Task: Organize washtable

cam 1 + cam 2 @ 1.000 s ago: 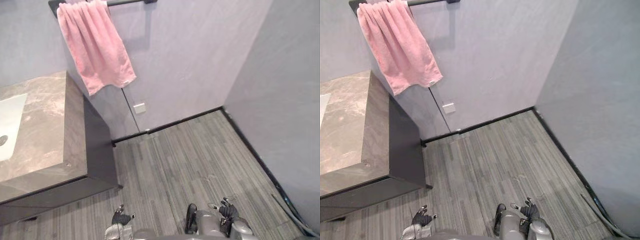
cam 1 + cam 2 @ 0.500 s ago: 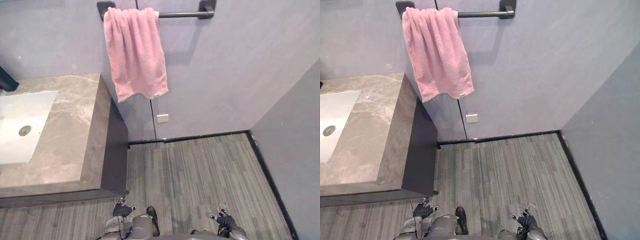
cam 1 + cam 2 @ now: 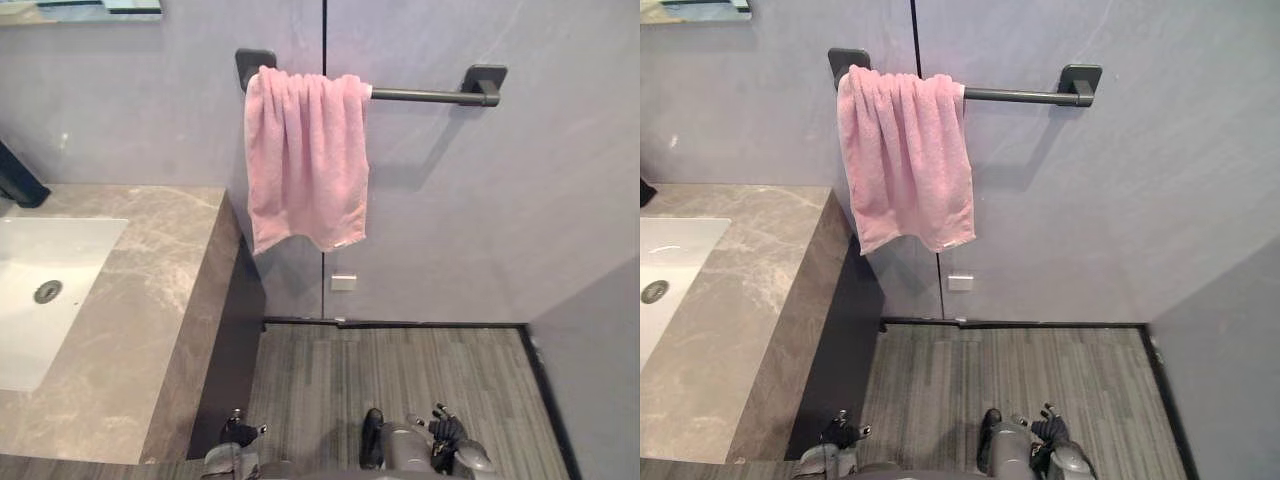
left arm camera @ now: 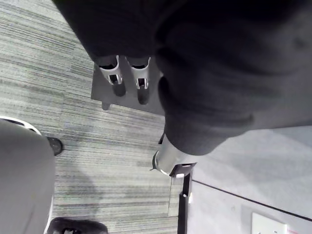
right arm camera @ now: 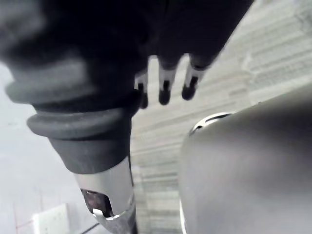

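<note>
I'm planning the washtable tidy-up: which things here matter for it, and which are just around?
For the job: stone washtable top, white sink, possibly the pink towel hanging beside it.
Just there: towel rail, wall socket, floor.

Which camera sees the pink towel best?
The left eye view: the whole pink towel hangs near its middle, draped over the rail. The right eye view shows it whole too, further left. Wrist views face floor and wall.
</note>
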Available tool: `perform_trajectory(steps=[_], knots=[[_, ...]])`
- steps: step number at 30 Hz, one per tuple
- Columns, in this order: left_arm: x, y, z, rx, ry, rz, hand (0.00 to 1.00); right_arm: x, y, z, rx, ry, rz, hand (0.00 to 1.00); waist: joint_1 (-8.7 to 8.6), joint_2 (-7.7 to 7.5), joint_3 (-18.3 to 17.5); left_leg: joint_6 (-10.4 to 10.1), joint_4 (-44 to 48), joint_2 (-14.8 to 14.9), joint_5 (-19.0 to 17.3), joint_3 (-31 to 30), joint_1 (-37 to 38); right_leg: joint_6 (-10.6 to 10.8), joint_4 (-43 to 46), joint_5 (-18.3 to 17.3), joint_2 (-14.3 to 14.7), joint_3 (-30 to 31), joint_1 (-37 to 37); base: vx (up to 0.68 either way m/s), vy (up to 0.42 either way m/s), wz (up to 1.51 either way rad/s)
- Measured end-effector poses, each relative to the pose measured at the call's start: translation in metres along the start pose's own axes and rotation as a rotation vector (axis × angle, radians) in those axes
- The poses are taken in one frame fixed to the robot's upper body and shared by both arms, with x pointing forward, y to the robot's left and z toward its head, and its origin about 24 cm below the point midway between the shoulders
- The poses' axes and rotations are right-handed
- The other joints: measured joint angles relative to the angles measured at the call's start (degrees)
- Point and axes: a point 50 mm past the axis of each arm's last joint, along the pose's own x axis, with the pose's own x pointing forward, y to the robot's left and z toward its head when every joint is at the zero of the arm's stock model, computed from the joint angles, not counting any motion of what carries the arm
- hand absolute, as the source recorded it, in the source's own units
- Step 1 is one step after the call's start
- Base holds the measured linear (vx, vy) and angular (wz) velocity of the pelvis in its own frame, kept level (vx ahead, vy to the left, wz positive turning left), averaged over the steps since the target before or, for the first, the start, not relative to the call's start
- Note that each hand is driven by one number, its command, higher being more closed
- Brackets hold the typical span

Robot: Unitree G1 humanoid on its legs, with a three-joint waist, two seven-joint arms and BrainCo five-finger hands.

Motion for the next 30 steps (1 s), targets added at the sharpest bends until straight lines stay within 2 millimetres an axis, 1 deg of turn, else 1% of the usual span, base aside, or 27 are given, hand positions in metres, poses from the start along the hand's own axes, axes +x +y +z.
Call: perform_trajectory(steps=[1, 2, 3, 4, 5, 7, 8, 10, 11, 12, 13, 14, 15, 16, 17, 19, 21, 23, 27, 30], knots=[[0.0, -0.006, -0.001, -0.013, 0.005, -0.011, 0.0, 0.0, -0.003, 0.001, 0.002, -0.003, -0.009, 0.0, 0.07, 0.81, 0.13, -1.13, 3.39, 1.38, -0.71, -0.9, -1.2, -0.5, -1.2, -1.17, 1.11, -1.53, 1.27, 0.3, -0.291, 0.57], [0.0, -0.008, 0.001, -0.026, 0.0, -0.014, 0.0, 0.0, -0.004, -0.001, 0.022, 0.0, -0.017, 0.0, 0.06, 1.27, -0.01, -1.23, 10.27, 2.9, -0.75, -1.58, -4.13, -0.78, -2.7, -1.36, 1.87, -2.7, 3.11, 0.23, -0.24, 0.46], [0.0, -0.008, 0.002, -0.025, -0.007, -0.016, 0.0, -0.001, -0.002, -0.002, 0.034, 0.001, -0.014, 0.0, 0.19, 1.26, 0.0, -1.48, 15.1, 3.95, -0.76, -1.77, -6.09, -0.98, -3.49, -1.51, 2.38, -3.18, 4.29, 0.15, -0.205, 0.3], [0.0, -0.007, 0.004, -0.043, -0.016, -0.01, 0.0, -0.002, -0.002, -0.004, 0.034, 0.005, -0.015, 0.0, 0.42, 0.94, 0.33, -2.31, 22.61, 5.59, -0.24, -1.7, -8.77, -1.43, -4.07, -2.1, 3.25, -3.35, 5.89, 0.19, -0.196, 0.07], [-0.001, -0.007, 0.005, -0.069, -0.026, 0.0, 0.0, -0.002, -0.003, -0.005, 0.035, 0.003, -0.018, 0.0, 0.54, 1.24, 0.61, -3.14, 31.56, 8.15, -0.2, -1.52, -11.93, -1.84, -4.53, -2.97, 4.55, -3.38, 8.25, 0.2, -0.169, -0.07], [-0.001, -0.007, 0.005, -0.067, -0.028, -0.001, 0.0, -0.003, -0.004, -0.006, 0.038, 0.007, -0.021, 0.0, 0.46, 1.52, 0.52, -2.92, 36.92, 9.94, -0.35, -0.52, -14.54, -2.09, -5.4, -3.7, 5.79, -2.73, 10.72, 0.2, -0.115, -0.25], [-0.001, -0.007, 0.005, -0.064, -0.031, -0.002, 0.0, -0.003, -0.004, -0.008, 0.046, 0.011, -0.022, 0.0, 0.49, 1.41, 0.51, -2.69, 34.66, 9.41, -0.5, -0.14, -15.69, -1.92, -6.77, -3.61, 5.96, -1.96, 11.96, 0.15, -0.052, -0.39], [-0.001, -0.007, 0.007, -0.066, -0.037, -0.003, 0.0, -0.004, -0.005, -0.009, 0.05, 0.014, -0.023, 0.0, 0.84, 1.3, 0.45, -2.16, 26.88, 7.34, -0.8, -1.41, -16.64, -1.45, -8.01, -3.2, 5.84, -0.17, 12.32, 0.15, 0.018, -0.46], [0.0, -0.008, 0.009, -0.067, -0.04, -0.004, 0.0, -0.003, -0.004, -0.007, 0.05, 0.009, -0.022, 0.0, 1.46, 1.26, 0.47, -2.15, 19.83, 5.19, -0.76, -4.34, -17.08, -1.25, -8.47, -2.86, 5.54, 1.29, 12.45, 0.18, 0.083, -0.56], [0.001, -0.008, 0.011, -0.068, -0.047, -0.005, 0.0, -0.003, -0.004, -0.008, 0.056, 0.013, -0.024, 0.0, 2.01, 0.9, 0.68, -2.21, 15.62, 3.6, -0.51, -6.58, -17.22, -1.3, -8.41, -2.68, 4.97, 2.31, 12.44, 0.18, 0.143, -0.61], [0.001, -0.008, 0.011, -0.069, -0.046, -0.005, 0.0, -0.003, -0.005, -0.009, 0.062, 0.015, -0.027, 0.0, 2.07, 1.08, 0.56, -3.34, 10.03, 1.95, 2.61, -9.77, -16.74, -0.62, -8.42, -2.76, 4.58, 3.24, 12.79, 0.18, 0.171, -0.5], [0.0, -0.01, 0.01, -0.074, -0.043, -0.009, 0.0, -0.004, -0.006, -0.01, 0.063, 0.019, -0.031, 0.0, 2.12, 1.53, 0.34, -1.66, 8.49, 1.51, 7.31, -9.87, -15.61, 0.19, -8.67, -2.83, 4.74, 4.2, 13.08, 0.2, 0.201, -0.36], [0.0, -0.008, 0.01, -0.067, -0.042, -0.007, 0.0, -0.004, -0.004, -0.011, 0.066, 0.02, -0.027, 0.0, 1.94, 0.49, -0.28, -1.51, 7.43, 0.63, 7.24, -9.02, -14.77, 1.05, -10.28, -2.42, 3.84, 4.91, 14.16, 0.18, 0.165, -0.22], [0.001, -0.007, 0.01, -0.064, -0.044, -0.006, 0.0, -0.005, -0.003, -0.015, 0.069, 0.029, -0.026, 0.0, 1.82, 0.07, -0.6, -1.34, 7.09, 0.44, 7.16, -8.67, -14.74, 1.45, -11.0, -2.05, 3.59, 5.0, 14.53, 0.19, 0.158, -0.15], [0.001, -0.006, 0.013, -0.06, -0.05, -0.004, 0.0, -0.006, 0.0, -0.017, 0.076, 0.034, -0.019, 0.0, 1.87, -0.83, -1.12, -1.11, 6.84, -0.19, 7.29, -8.03, -14.67, 1.79, -11.9, -1.68, 2.94, 5.16, 14.53, 0.19, 0.144, -0.08], [0.002, -0.005, 0.014, -0.055, -0.052, -0.005, 0.0, -0.007, 0.002, -0.02, 0.079, 0.042, -0.017, 0.0, 1.84, -1.33, -1.28, -0.96, 5.96, -1.49, 7.38, -7.92, -13.44, 2.07, -13.11, -1.57, 1.87, 5.08, 15.98, 0.15, 0.119, 0.02], [0.001, -0.007, 0.012, -0.057, -0.047, -0.007, 0.0, -0.008, 0.001, -0.021, 0.078, 0.045, -0.019, 0.0, 1.85, -1.18, -1.33, 0.03, 3.46, -2.56, 8.07, -7.57, -11.01, 2.77, -14.09, -1.7, 1.13, 5.01, 17.8, 0.11, 0.075, 0.09], [0.0, -0.007, 0.009, -0.06, -0.04, -0.009, 0.0, -0.008, 0.0, -0.022, 0.077, 0.047, -0.02, 0.0, 1.84, -0.84, -1.61, 0.84, 1.09, -3.1, 8.67, -7.56, -9.33, 3.02, -14.45, -1.84, 0.74, 4.96, 18.2, 0.04, 0.039, 0.04], [-0.001, -0.005, 0.005, -0.097, -0.03, 0.005, 0.0, -0.008, -0.001, -0.024, 0.076, 0.051, -0.025, 0.0, 1.79, -0.76, -2.06, 0.93, -2.93, -3.39, 10.93, -8.31, -8.12, 3.04, -14.59, -1.84, 0.64, 4.19, 18.18, 0.0, -0.017, 0.07], [-0.002, -0.005, 0.011, -0.112, -0.066, 0.019, 0.0, -0.009, -0.002, -0.024, 0.07, 0.054, -0.039, 0.0, 1.81, -0.88, -2.15, 0.65, -6.06, -3.49, 12.92, -9.64, -6.82, 3.02, -14.69, -1.83, 0.55, 3.31, 18.24, -0.07, -0.036, 0.17]])
